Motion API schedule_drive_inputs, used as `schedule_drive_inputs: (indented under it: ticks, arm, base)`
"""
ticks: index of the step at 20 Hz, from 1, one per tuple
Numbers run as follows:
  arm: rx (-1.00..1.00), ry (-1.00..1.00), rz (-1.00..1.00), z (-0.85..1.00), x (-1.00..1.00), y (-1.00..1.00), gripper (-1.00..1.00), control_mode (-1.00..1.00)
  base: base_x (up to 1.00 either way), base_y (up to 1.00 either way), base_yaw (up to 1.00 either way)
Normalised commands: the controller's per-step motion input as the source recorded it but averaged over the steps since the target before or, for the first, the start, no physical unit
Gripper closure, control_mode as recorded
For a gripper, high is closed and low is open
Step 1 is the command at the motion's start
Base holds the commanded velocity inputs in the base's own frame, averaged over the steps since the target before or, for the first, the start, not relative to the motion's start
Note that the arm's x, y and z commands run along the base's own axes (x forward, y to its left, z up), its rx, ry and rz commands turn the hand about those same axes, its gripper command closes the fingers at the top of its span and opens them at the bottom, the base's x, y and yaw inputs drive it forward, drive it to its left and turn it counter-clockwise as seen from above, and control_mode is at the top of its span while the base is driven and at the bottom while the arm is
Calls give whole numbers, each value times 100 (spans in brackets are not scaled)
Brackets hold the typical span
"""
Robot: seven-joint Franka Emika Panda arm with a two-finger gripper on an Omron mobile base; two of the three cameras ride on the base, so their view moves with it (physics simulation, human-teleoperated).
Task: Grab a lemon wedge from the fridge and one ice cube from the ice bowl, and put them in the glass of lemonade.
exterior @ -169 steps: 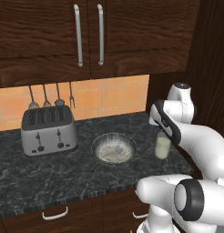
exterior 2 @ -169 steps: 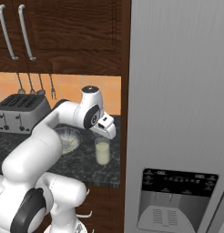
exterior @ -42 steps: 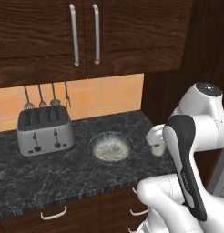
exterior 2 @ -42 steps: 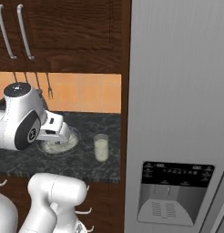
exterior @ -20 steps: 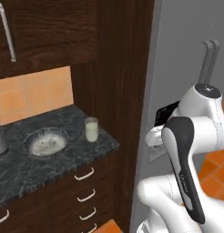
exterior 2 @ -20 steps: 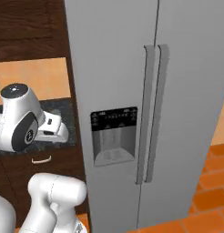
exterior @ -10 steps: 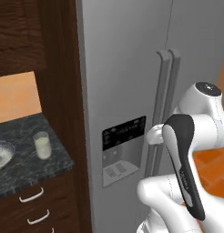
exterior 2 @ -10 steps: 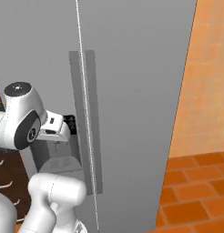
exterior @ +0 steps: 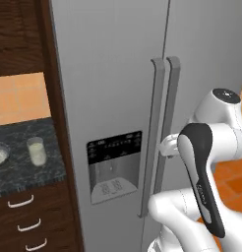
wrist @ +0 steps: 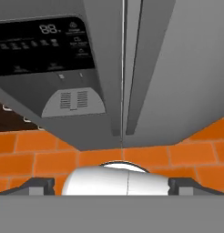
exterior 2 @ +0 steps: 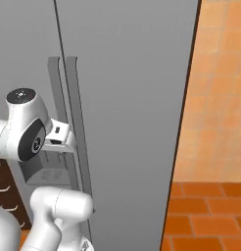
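Fridge is standing shut in my left view, glass off on the counter. Right view: handles beside the wrist. Hand view: I'm holding fingers spread; misaligned, they risk grabbing both handles.

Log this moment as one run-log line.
stage: at fridge | doors: shut | hand: open, empty, facing handles | glass of lemonade: on counter
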Motion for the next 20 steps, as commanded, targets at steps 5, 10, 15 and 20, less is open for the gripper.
schedule_drive_inputs:
  ticks: [5,10,15,20]
  arm:
    - [0,0,0,0,0,0,-100,100]
    - [0,0,0,0,0,0,-100,100]
    - [0,0,0,0,0,0,-100,100]
    - [0,0,0,0,0,0,-100,100]
  base:
    - [5,-8,39]
    - [0,-44,33]
    - [-25,-10,2]
    - [-80,0,-1]
